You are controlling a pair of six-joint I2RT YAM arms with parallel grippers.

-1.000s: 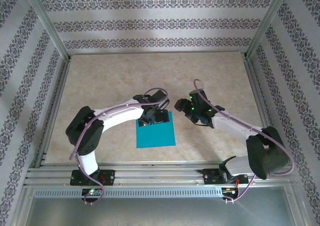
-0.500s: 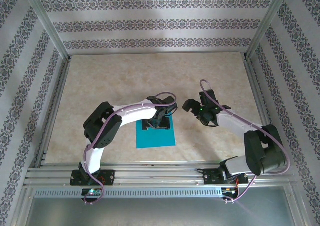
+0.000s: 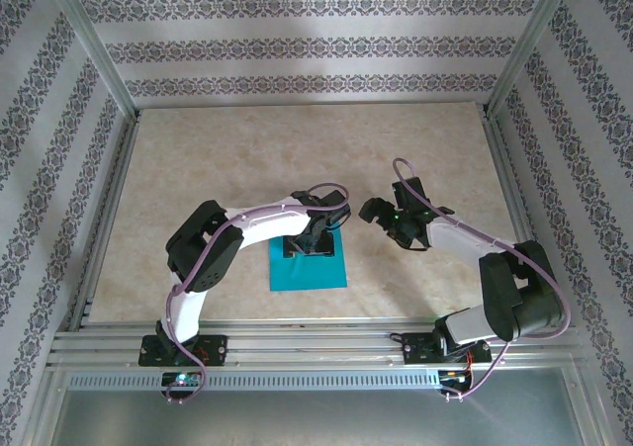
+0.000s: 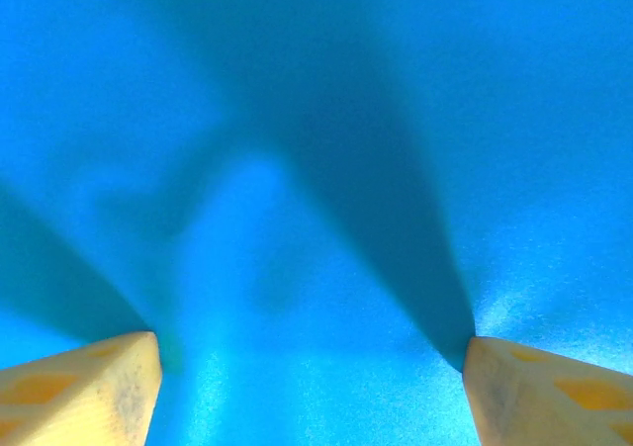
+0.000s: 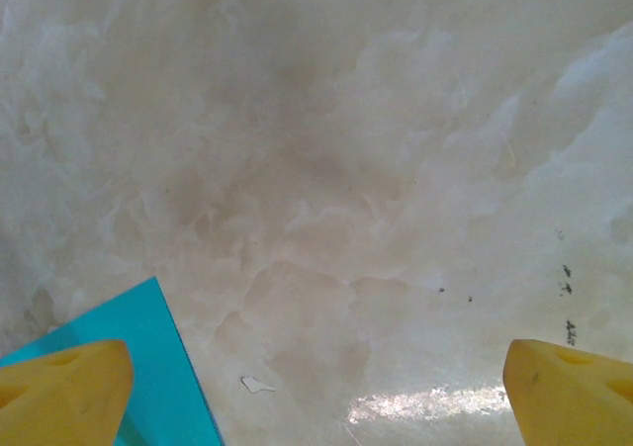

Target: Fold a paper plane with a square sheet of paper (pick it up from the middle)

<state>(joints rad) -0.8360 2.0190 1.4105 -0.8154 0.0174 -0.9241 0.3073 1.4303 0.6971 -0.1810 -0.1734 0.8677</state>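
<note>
The left gripper [image 3: 309, 243] stands over the far-middle part of the square sheet of paper [image 3: 312, 273]. In the left wrist view its yellow fingertips [image 4: 99, 387] are spread fairly wide and seem to rest on the blue sheet [image 4: 316, 169], with their shadows running right up to the tips. Nothing is pinched yet. The sheet lies flat on the surface [image 3: 247, 149], near the middle and toward the near edge.

To lift it from the middle, I judge the tips should press lightly and draw together evenly, so the paper buckles into a small ridge between them. Too much pressure would only slide or crumple it. Rising before a ridge forms would leave it behind.

Further right, the right gripper [image 3: 381, 214] hangs just beyond the sheet's far right corner with its jaws wide and holding nothing. The right wrist view shows that corner [image 5: 168, 387] beside its left fingertip [image 5: 69, 382], above the marbled surface [image 5: 346, 169]. A tiny white fleck [image 5: 255, 385] lies nearby and is harmless. The two grippers are close enough to knock together as the sheet comes up.
</note>
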